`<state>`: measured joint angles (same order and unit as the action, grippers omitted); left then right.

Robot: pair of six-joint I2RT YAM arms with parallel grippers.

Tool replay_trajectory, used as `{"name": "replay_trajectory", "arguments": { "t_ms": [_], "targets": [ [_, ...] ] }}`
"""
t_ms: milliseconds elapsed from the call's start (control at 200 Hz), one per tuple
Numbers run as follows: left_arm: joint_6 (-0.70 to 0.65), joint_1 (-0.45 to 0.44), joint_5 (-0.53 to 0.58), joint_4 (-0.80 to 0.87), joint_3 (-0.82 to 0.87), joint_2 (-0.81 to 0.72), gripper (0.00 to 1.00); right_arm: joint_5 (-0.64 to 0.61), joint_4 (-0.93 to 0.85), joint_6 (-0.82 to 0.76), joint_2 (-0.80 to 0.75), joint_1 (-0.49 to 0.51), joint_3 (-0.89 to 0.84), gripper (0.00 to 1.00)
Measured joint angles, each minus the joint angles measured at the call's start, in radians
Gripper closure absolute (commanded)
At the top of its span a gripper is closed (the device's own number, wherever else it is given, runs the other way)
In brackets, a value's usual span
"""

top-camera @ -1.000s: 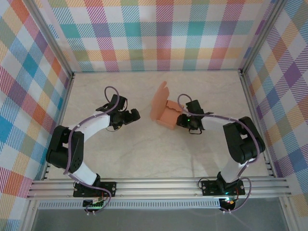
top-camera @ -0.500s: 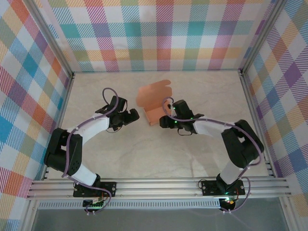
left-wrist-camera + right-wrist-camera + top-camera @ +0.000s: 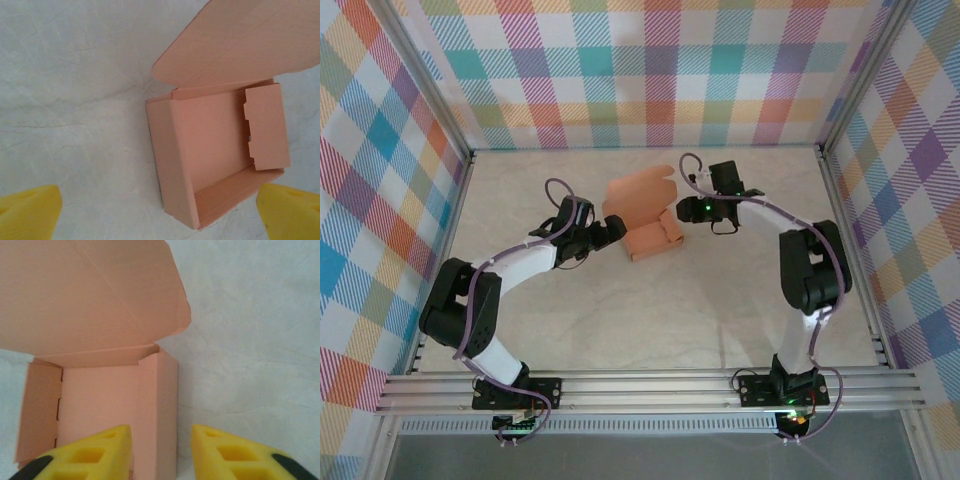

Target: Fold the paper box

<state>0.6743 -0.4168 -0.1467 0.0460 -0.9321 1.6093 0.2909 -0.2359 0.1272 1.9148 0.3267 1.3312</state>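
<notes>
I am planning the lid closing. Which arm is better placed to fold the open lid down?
Probably right: the right pincer is in the air just right of the paper box, beside the raised lid. The left pincer gapes short of it.

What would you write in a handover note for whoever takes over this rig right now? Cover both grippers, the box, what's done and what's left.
Left gripper: wide open, holding nothing, beside the box.
Right gripper: jaws narrowed in the air just right of the box; holding nothing.
Box: sits between the two grippers.
Done: tray walls are up, one end flap folded inside.
Left: lid stands open; probably fold it down and tuck it in.
</notes>
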Motion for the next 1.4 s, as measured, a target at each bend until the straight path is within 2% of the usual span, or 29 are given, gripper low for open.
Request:
{"name": "replay_trajectory", "arguments": {
  "t_ms": [345,415,705,810,990,1210,1400],
  "targets": [
    [-0.001,-0.001,-0.023,-0.024,0.012,0.011,0.01,0.072,-0.061,0.003,0.108,0.000,0.058,0.77],
    [-0.001,-0.001,-0.026,-0.024,0.012,0.017,0.01,0.084,-0.069,0.005,0.114,0.000,0.064,0.82],
    [-0.001,-0.001,-0.029,-0.024,0.012,0.024,0.01,0.091,-0.088,0.000,0.132,0.006,0.083,0.83],
    [-0.002,-0.001,-0.029,-0.023,0.012,0.024,0.01,0.029,-0.097,-0.017,0.132,0.024,0.085,0.84],
    [0.000,-0.001,-0.028,-0.023,0.012,0.025,0.01,-0.186,-0.107,-0.062,0.132,0.101,0.084,0.82],
    [0.024,-0.001,-0.028,-0.024,0.013,0.034,0.01,-0.406,-0.126,-0.118,0.132,0.179,0.084,0.89],
    [0.037,-0.001,-0.028,-0.024,0.014,0.040,0.00,-0.533,-0.164,-0.163,0.133,0.206,0.103,0.91]
  ]
}}
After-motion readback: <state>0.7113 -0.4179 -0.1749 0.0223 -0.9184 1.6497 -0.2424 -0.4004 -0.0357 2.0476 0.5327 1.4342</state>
